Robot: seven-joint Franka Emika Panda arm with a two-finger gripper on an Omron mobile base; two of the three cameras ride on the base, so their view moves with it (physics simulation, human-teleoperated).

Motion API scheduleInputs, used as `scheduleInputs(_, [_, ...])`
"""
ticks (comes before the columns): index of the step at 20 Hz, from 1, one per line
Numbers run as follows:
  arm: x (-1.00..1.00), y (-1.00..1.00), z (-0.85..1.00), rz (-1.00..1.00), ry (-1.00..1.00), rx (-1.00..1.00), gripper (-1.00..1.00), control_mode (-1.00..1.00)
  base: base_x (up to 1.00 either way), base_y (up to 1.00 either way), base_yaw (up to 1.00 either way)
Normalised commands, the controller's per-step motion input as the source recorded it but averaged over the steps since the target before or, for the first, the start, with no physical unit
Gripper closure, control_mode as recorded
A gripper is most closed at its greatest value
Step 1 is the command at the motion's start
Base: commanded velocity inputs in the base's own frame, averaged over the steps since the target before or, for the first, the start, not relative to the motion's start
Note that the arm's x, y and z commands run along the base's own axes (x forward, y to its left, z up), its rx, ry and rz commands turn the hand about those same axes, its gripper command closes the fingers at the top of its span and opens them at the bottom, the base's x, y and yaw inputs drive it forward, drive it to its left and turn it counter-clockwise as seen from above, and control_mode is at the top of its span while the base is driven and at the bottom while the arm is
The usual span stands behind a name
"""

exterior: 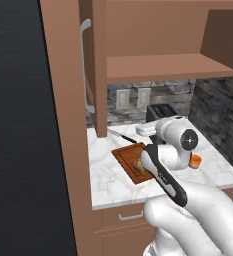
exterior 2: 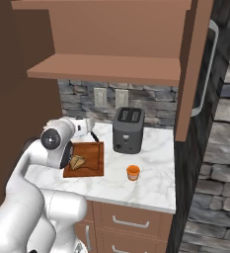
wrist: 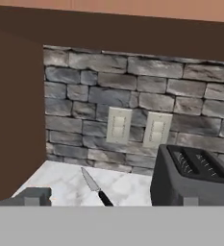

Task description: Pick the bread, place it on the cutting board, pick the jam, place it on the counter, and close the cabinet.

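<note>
Robot arm (exterior: 188, 200) is filling the lower right of the left base view. Bread (exterior: 138, 165) is lying on the cutting board (exterior: 126, 152) at frame centre, on the counter (exterior: 103, 175). Jam (exterior 2: 133, 172) is standing on the marble, lower centre of the right base view, before the toaster (exterior 2: 128, 129). Cabinet (exterior: 95, 65) doors are standing open. Knife (wrist: 95, 186) is lying at lower centre of the hand view. Gripper (wrist: 111, 202) fingertips are sitting far apart at the bottom edge, holding nothing.
</note>
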Motion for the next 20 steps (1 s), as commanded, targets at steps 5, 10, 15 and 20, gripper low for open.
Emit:
scheduleInputs(5, [-0.39, 0.00, 0.11, 0.00, -0.22, 0.00, -1.00, -1.00, 0.00, 0.00, 0.00])
scheduleInputs(10, [-0.35, 0.00, 0.06, 0.00, -0.19, 0.00, -1.00, -1.00, 0.00, 0.00, 0.00])
scheduleInputs(15, [-0.24, 0.04, 0.15, 0.00, -0.14, 0.00, -1.00, -1.00, 0.00, 0.00, 0.00])
scheduleInputs(20, [-0.31, 0.11, 0.22, 0.00, -0.03, 0.00, -1.00, -1.00, 0.00, 0.00, 0.00])
